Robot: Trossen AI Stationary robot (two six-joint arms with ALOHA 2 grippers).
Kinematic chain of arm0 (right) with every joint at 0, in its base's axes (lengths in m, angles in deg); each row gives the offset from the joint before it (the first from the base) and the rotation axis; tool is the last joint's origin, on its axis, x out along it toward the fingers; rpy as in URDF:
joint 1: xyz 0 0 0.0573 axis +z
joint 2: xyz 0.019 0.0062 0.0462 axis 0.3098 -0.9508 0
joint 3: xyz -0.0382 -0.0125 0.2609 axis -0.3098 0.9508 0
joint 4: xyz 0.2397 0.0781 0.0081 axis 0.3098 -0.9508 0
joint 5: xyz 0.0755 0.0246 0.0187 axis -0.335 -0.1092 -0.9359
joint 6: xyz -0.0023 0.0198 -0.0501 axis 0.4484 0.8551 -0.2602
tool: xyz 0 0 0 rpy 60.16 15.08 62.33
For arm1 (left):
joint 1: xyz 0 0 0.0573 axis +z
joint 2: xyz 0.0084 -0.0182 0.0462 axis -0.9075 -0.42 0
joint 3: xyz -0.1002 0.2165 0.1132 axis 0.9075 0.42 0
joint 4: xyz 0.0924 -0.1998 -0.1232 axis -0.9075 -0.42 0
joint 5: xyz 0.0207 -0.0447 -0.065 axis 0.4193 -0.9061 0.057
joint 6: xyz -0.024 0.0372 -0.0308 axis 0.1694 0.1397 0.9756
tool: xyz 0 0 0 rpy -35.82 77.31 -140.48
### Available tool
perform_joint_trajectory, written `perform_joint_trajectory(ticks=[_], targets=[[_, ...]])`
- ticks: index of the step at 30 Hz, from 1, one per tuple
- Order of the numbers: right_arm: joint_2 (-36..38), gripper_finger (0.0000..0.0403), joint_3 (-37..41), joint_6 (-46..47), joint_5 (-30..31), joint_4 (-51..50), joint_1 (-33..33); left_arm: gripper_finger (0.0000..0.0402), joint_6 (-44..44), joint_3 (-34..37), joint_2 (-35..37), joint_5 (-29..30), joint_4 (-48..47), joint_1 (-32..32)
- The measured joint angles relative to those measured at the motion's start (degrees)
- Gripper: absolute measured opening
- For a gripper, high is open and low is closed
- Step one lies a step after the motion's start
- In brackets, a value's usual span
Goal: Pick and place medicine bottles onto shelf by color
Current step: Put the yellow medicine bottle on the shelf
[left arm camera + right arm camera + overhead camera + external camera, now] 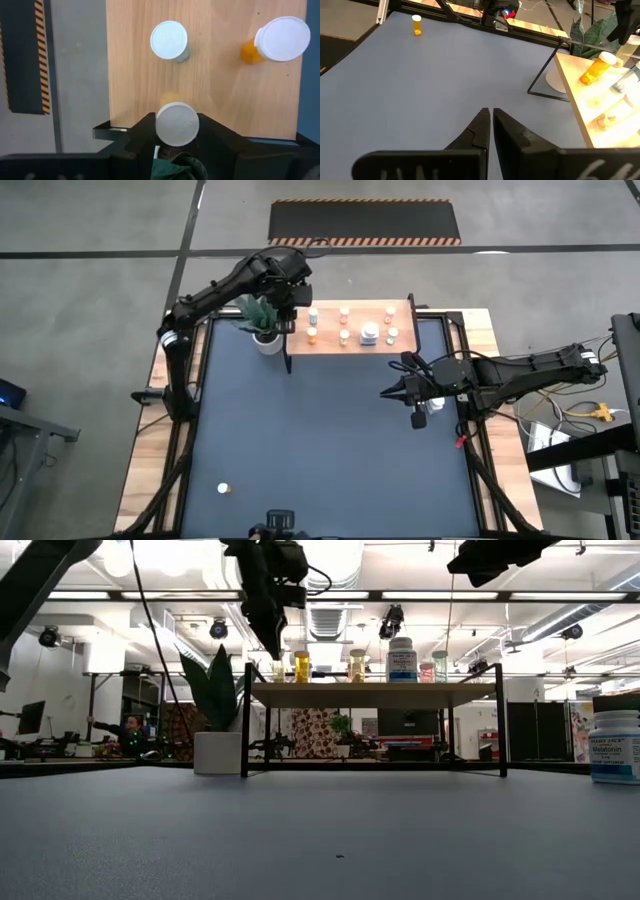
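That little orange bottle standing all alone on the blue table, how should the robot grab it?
Best come straight down from above and pinch the orange bottle by its round sides, just under the white cap. It stands upright with bare blue table all around, so the fingers should fit on either side, and the cap may help stop it slipping out.

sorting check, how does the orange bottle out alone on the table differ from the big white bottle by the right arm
The orange bottle is small with an orange body; the big white bottle is much larger, white, with a printed label. The orange one stands far from both arms; the white one stands beside the right gripper. Both are upright, off the shelf.
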Motion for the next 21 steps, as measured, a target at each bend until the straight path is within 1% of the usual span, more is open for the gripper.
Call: perform_joint_trajectory(ticks=[16,21], targets=[[-0.02,0.0013,0.01,0.52,-0.02,-0.44,0.00,0.0115,1.61,0.76,-1.05,-0.08,0.06,0.00],[-0.02,0.0013,0.02,0.47,-0.02,-0.44,0.00,0.0115,1.75,0.79,-1.05,-1.68,0.06,0.00]])
